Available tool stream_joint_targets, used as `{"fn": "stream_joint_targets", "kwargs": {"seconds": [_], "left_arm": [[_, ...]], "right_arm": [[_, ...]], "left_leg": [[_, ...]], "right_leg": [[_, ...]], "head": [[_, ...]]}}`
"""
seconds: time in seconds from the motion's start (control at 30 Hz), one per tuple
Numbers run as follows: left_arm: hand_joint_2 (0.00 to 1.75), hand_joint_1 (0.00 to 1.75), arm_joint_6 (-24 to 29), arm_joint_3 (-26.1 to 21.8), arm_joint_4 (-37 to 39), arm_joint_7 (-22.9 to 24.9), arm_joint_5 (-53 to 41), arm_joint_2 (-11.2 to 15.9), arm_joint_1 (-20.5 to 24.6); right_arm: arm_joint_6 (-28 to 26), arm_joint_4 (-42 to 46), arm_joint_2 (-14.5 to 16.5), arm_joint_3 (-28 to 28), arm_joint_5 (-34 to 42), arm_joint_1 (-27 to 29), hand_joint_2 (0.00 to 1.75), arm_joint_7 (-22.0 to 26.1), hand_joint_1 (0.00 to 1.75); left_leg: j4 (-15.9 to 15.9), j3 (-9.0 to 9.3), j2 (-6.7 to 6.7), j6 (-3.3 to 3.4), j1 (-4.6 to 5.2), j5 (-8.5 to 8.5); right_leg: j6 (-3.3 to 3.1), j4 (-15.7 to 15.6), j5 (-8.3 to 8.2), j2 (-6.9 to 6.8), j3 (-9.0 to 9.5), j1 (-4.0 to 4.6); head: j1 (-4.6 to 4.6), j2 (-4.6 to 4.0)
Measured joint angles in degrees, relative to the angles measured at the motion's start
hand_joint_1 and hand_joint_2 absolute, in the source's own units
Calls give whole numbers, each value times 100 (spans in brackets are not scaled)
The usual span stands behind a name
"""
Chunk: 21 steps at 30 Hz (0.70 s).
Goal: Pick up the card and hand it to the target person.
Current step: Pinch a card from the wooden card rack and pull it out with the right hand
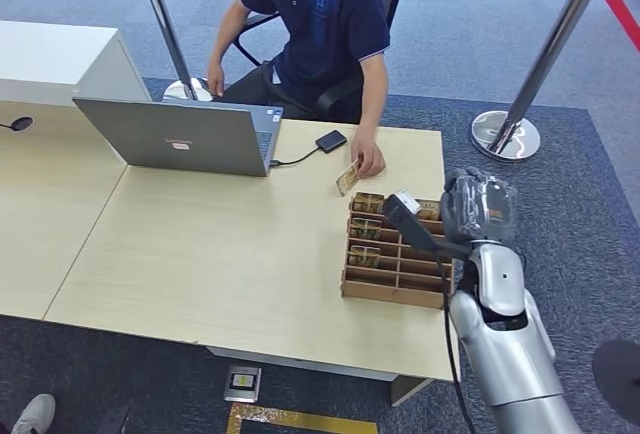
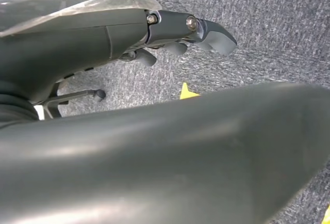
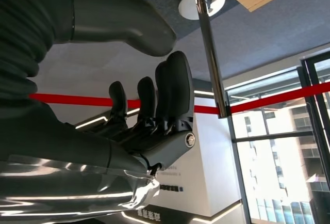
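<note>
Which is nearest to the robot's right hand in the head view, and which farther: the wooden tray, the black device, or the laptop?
From the right hand:
1. Wooden tray, right beneath it.
2. Black device, beyond the tray near the person.
3. Laptop, far across the table.

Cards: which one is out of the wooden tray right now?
The card under the seated person's hand, tilted on the table just beyond the wooden tray. The other cards lie in the tray's left slots and far right slot.

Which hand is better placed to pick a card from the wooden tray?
Right, likely. The right hand is raised over the wooden slotted tray of cards on the pale wooden table, holding nothing. The left hand hangs over grey carpet.
</note>
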State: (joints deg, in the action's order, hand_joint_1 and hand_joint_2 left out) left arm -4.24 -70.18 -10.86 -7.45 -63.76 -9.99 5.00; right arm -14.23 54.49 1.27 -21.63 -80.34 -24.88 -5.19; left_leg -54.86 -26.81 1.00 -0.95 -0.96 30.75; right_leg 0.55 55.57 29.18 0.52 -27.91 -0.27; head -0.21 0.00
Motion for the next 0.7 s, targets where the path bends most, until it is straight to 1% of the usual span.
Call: {"fn": "stream_joint_targets", "kwargs": {"seconds": [0.17,0.23,0.6,0.7], "left_arm": [[0,0,0,0,2,0,1,0,1],[0,0,0,0,3,0,2,0,2],[0,0,0,0,7,0,2,-1,2],[0,0,0,0,9,0,2,-3,2]], "right_arm": [[-3,-173,86,34,-29,-56,175,37,72],[-8,-233,112,37,-33,-61,175,45,70],[-20,-467,173,76,-38,-71,175,76,72],[-20,-523,190,94,-39,-70,175,97,70]], "left_leg": [[0,0,0,0,0,0],[0,0,0,0,0,0],[0,0,0,0,0,0],[-1,0,0,0,0,0]], "right_leg": [[0,0,0,0,0,0],[0,0,0,0,0,0],[0,0,0,0,0,0],[0,0,0,0,0,0]], "head": [[1,0],[0,0],[1,0],[1,0]]}}
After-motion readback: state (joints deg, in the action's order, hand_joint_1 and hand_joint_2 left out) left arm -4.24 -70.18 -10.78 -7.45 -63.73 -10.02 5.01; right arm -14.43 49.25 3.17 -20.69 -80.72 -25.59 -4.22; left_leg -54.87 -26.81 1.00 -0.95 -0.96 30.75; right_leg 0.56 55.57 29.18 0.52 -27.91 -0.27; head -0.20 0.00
